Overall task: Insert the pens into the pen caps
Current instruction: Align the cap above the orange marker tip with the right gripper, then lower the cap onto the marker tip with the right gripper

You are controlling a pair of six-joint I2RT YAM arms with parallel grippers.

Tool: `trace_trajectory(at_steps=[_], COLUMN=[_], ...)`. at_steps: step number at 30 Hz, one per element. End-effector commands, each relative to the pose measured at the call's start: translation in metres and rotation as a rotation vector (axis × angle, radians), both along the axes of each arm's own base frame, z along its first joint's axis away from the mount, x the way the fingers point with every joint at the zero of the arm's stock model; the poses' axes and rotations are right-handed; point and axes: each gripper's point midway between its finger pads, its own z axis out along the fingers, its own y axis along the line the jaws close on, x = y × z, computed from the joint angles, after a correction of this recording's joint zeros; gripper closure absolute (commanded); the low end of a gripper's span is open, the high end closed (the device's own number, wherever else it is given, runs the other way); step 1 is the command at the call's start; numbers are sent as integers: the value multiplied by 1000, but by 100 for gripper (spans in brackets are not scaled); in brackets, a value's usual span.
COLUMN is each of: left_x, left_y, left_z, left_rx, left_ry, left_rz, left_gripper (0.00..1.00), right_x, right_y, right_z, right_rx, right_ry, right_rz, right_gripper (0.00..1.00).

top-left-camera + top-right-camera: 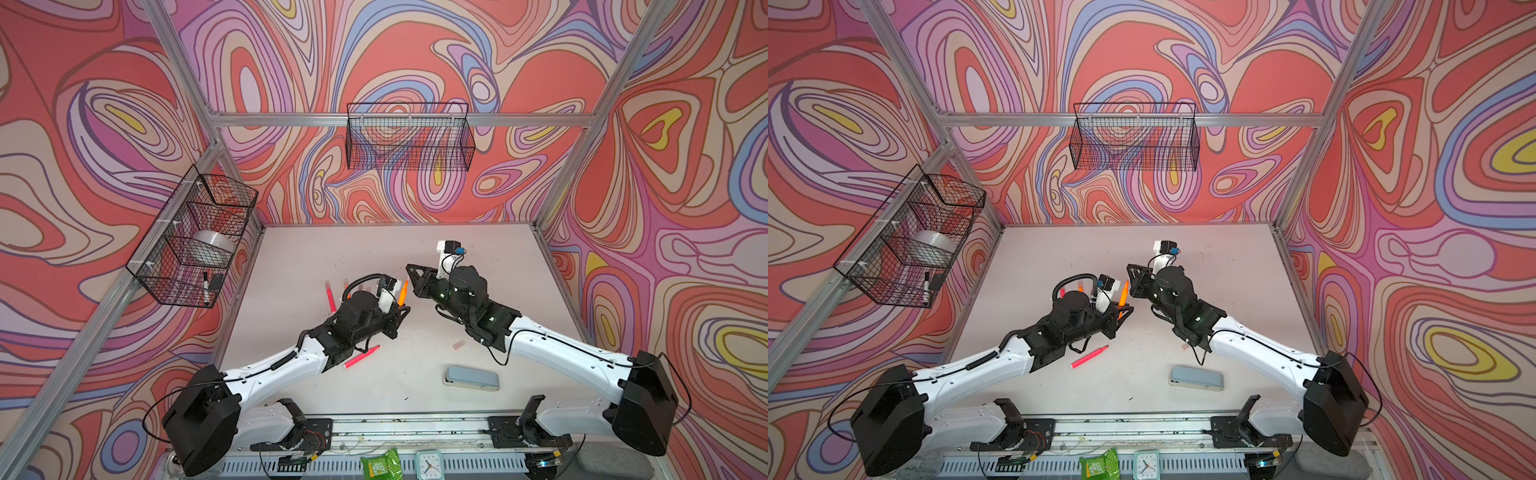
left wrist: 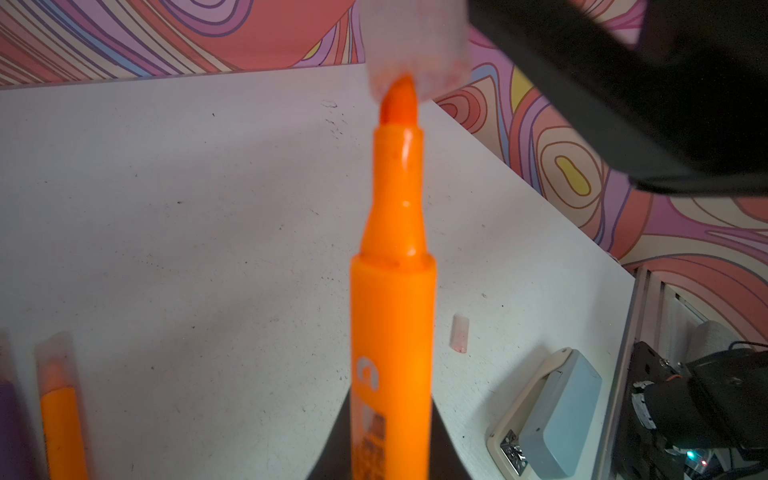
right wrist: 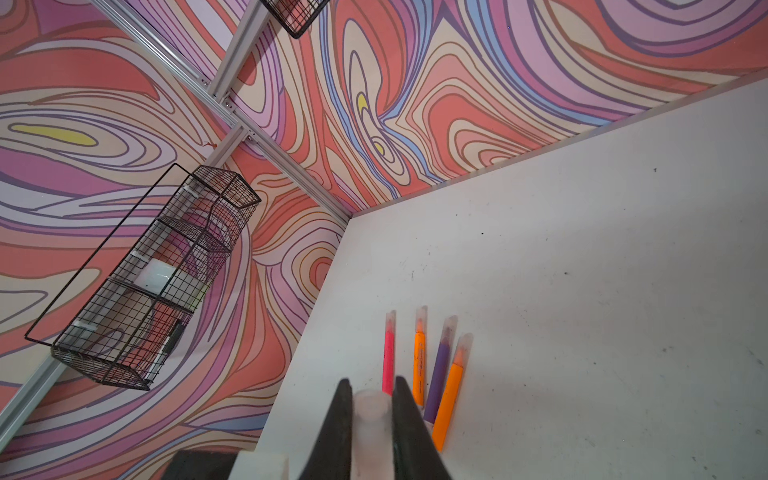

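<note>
Right gripper around frosted, translucent cylindrical pen cap

There are six pens, six caps, one stapler and two wire baskets.

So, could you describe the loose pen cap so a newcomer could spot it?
On the white table, find the grey-blue stapler near the front. Just behind it lies the pen cap: short, translucent pale pink, the only cap lying empty.

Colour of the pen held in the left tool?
Orange. The pen shows best in the left wrist view.
</note>
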Motion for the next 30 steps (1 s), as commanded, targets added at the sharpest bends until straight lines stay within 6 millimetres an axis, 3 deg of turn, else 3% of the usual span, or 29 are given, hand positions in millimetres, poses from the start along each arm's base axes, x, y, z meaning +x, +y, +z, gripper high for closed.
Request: trace_trajectory(at_steps=[1, 8, 20, 30], left_x=[5, 5, 5, 0], left_y=[-4, -4, 0, -2], left_z=[11, 11, 15, 20], left_rx=[-24, -34, -52, -83], left_ry=[-7, 4, -4, -8], left_rz=[10, 10, 24, 0], left_gripper=[100, 100, 100, 100], right_x=[-1, -5, -13, -38], right_y=[9, 13, 15, 20], right_z=[6, -12, -23, -30], right_rx=[31, 37, 7, -13], right_ry=[-10, 25, 36, 21], right_rz=[32, 54, 50, 63], right_gripper=[85, 86, 87, 81])
